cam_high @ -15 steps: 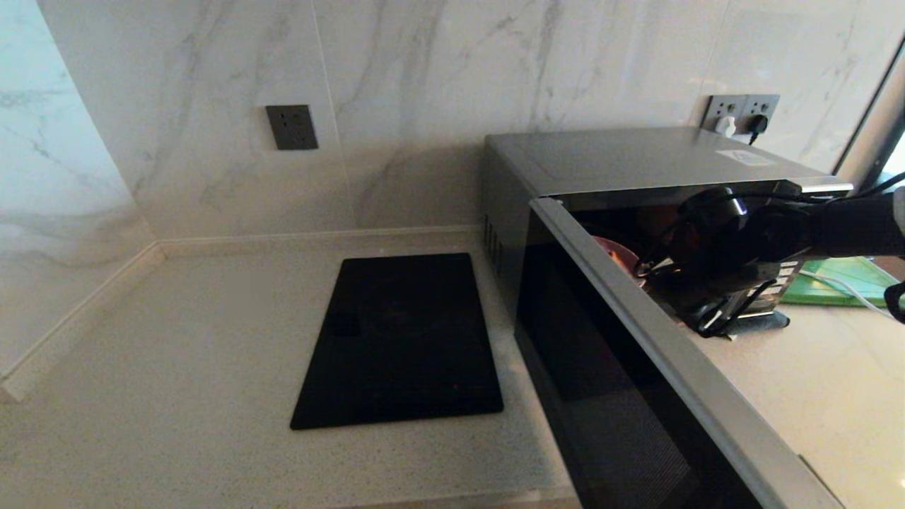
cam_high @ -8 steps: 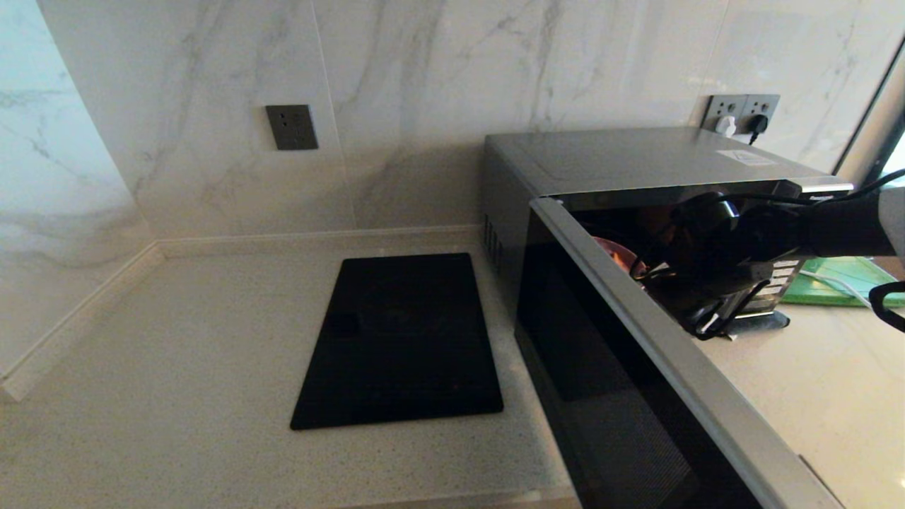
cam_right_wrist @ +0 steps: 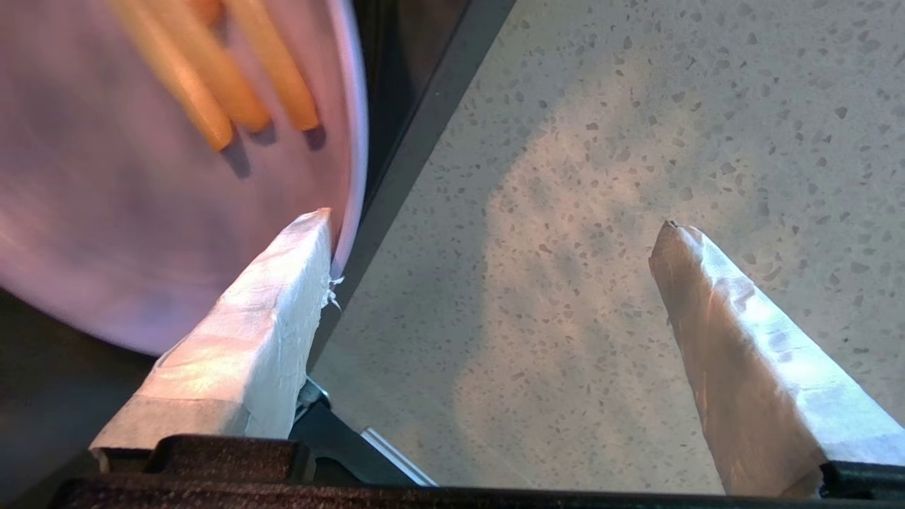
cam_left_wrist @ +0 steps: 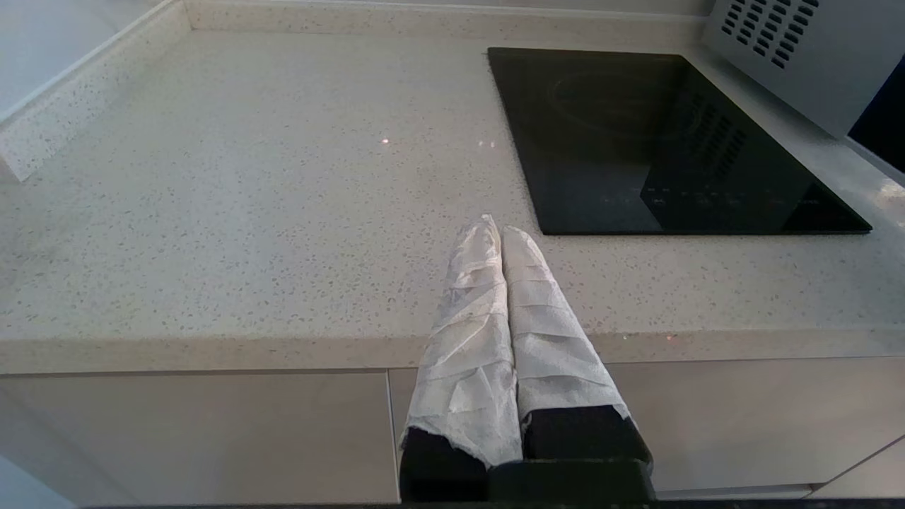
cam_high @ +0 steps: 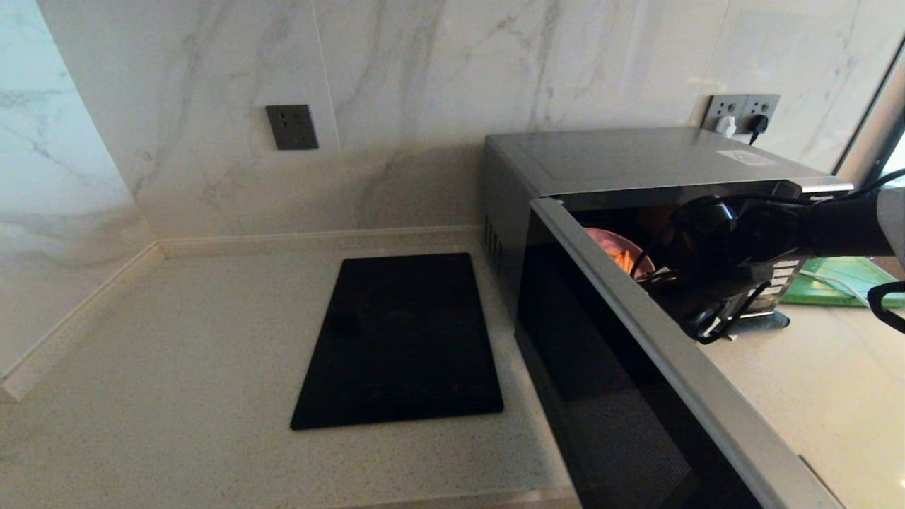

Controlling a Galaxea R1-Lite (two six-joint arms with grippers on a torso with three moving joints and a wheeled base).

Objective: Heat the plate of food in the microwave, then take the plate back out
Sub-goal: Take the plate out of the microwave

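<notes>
The silver-grey microwave (cam_high: 622, 159) stands at the right with its black glass door (cam_high: 601, 396) swung wide open toward me. Inside its opening lies the lavender plate of food (cam_high: 609, 244), several golden fries (cam_right_wrist: 212, 85) on it. My right arm (cam_high: 735, 240) reaches into the opening. The right gripper (cam_right_wrist: 495, 219) is open: one wrapped finger (cam_right_wrist: 283, 283) lies over the plate's (cam_right_wrist: 141, 226) near rim, the other finger (cam_right_wrist: 721, 318) hangs over the speckled counter (cam_right_wrist: 565, 177). My left gripper (cam_left_wrist: 495, 227) is shut on nothing, parked by the counter's front edge.
A flat black glass cooktop (cam_high: 403, 339) lies left of the microwave, also in the left wrist view (cam_left_wrist: 657, 141). A green cutting board (cam_high: 841, 279) sits behind the right arm. Wall sockets (cam_high: 742, 109) with plugs are behind the microwave. Marble walls close the back and left.
More of the plate shows above the door's edge and its fries have come into sight. The right wrist has shifted slightly at the opening. The left arm is still.
</notes>
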